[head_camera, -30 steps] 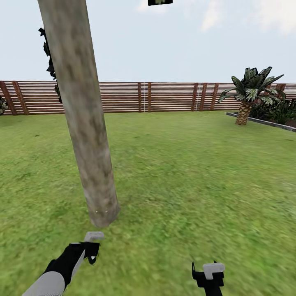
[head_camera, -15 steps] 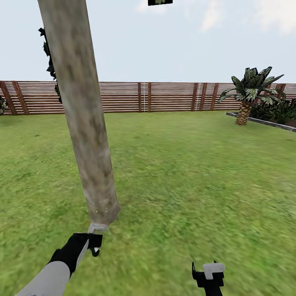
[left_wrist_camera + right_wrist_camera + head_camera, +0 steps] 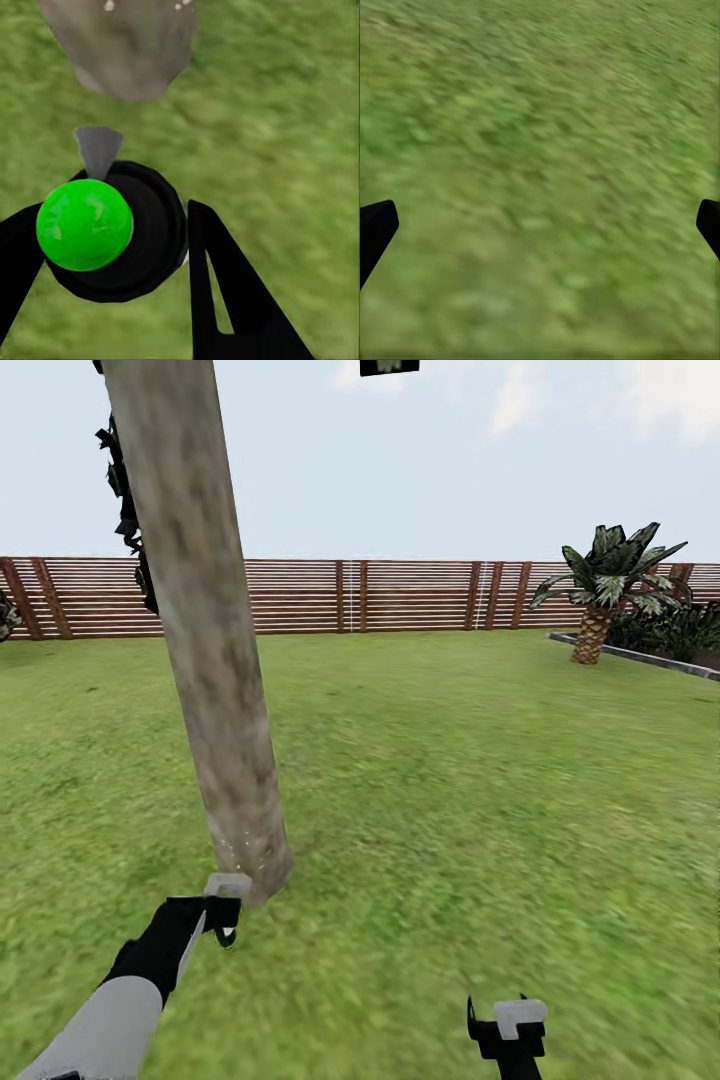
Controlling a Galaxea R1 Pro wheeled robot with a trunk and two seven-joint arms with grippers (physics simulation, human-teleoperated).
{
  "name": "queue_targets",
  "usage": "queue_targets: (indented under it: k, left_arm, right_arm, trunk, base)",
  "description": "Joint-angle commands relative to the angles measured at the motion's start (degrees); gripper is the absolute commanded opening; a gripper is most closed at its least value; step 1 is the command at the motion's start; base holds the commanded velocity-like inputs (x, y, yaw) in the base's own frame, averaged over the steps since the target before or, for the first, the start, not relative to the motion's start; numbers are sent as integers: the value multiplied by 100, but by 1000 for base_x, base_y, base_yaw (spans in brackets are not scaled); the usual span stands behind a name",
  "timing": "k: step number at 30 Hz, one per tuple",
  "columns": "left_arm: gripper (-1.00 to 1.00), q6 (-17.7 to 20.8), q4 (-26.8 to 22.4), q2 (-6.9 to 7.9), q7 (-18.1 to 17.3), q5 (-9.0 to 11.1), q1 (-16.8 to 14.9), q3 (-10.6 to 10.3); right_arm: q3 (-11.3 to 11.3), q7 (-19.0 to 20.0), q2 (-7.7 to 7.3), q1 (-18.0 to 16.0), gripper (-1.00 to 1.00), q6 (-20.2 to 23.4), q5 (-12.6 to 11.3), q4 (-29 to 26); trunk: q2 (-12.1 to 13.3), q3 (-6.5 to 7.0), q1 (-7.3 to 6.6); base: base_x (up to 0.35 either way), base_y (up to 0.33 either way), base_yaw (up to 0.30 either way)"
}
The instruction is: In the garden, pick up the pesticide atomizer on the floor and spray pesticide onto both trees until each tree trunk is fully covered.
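The left gripper (image 3: 112,247) is clenched around the pesticide atomizer (image 3: 101,225), its grey nozzle (image 3: 227,884) aimed straight ahead at the flared foot of the tree trunk (image 3: 205,650), just beyond the tip. The trunk's long axis climbs steeply above the nozzle, so most of its bark lies overhead. The right gripper (image 3: 508,1028) hangs spread and empty, well off to the side over bare grass (image 3: 480,780), with open lawn all around.
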Motion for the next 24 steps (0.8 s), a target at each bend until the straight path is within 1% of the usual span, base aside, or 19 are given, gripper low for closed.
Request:
queue_targets:
  k: [1, 2, 3, 4, 5, 6, 8, 9, 10, 11, 12, 14, 15, 16, 18, 20, 21, 22, 24]
  left_arm:
    - [-100, 301, -245, 51, -71, -54, -49, 14]
    - [-100, 462, -391, 143, -103, -49, -78, 10]
    - [-100, 527, -460, 229, -144, -45, -89, 11]
    - [-100, 585, -526, 356, -241, -42, -98, 11]
    - [-100, 617, -569, 435, -351, -40, -103, 8]
    - [-100, 637, -605, 444, -440, -48, -106, 1]
    - [-100, 645, -624, 376, -476, -52, -108, -4]
    - [-100, 647, -629, 271, -482, -56, -110, -23]
    - [-100, 649, -634, 113, -487, -65, -111, -91]
    - [-100, 671, -645, -26, -493, -67, -115, -234]
    - [-100, 730, -703, -76, -497, -60, -120, -318]
    - [-100, 847, -812, -102, -503, -54, -123, -366]
    - [-100, 1043, -968, -102, -513, -50, -125, -396]
    - [-100, 1169, -1131, -71, -526, -48, -125, -409]
    - [-100, 1226, -1281, 1, -529, -65, -126, -402]
    - [-100, 1257, -1414, 211, -532, -55, -121, -382]
    - [-100, 1272, -1459, 356, -539, -35, -119, -375]
    - [-100, 1277, -1478, 391, -542, -33, -115, -389]
    - [-100, 1281, -1497, 375, -544, -35, -110, -411]
  right_arm:
    - [1, -58, 1, -4, 100, 1, 59, 6]
    - [1, -58, 1, -4, 100, 1, 59, 6]
    - [1, -58, 1, -4, 100, 1, 59, 6]
    - [1, -58, 1, -4, 100, 1, 59, 6]
    - [3, -58, 2, -4, 100, 1, 59, 6]
    - [2, -58, 1, -4, 100, 0, 59, 6]
    - [1, -58, 1, -4, 100, 0, 59, 6]
    - [2, -58, 1, -4, 100, 0, 59, 6]
    - [4, -58, 2, -4, 100, 1, 59, 6]
    - [4, -58, 2, -4, 100, 1, 59, 6]
    - [3, -58, 1, -4, 100, 1, 59, 6]
    - [2, -58, 1, -4, 100, 1, 59, 6]
    - [6, -58, 3, -4, 100, -2, 59, 6]
    - [8, -58, 4, -4, 100, 0, 59, 6]
    - [8, -58, 3, -4, 100, 0, 59, 6]
    - [9, -58, 5, -4, 100, 1, 59, 6]
    - [9, -57, 7, -4, 100, 1, 59, 6]
    - [10, -57, 6, -4, 100, 1, 59, 6]
    - [8, -56, 8, -4, 100, 1, 59, 6]
  trunk:
    - [-2, -6, -1]
    - [-2, -6, -1]
    - [-2, -6, -1]
    - [-2, -6, -1]
    - [-2, -6, -1]
    - [-2, -6, -1]
    - [-2, -6, -1]
    - [-2, -6, -1]
    - [-2, -6, -1]
    - [-2, -6, -1]
    - [-2, -6, -1]
    - [-2, -6, -1]
    - [-2, -6, -1]
    - [-2, -6, -1]
    - [-2, -6, -1]
    - [-2, -6, -1]
    - [-2, -6, -1]
    - [-2, -6, -1]
    - [-2, -6, -1]
  base:
    - [-4, 0, 0]
    - [-2, 0, 0]
    - [-1, 0, 0]
    - [0, 0, 0]
    - [0, 0, 0]
    - [0, 0, 0]
    - [0, 0, 0]
    - [0, 0, 0]
    - [0, 0, 0]
    - [0, 0, 0]
    - [0, 0, 0]
    - [0, 0, 0]
    - [0, 0, 0]
    - [0, 0, 0]
    - [0, 0, 0]
    - [0, 0, 0]
    - [0, 0, 0]
    - [0, 0, 0]
    - [-24, 0, 0]
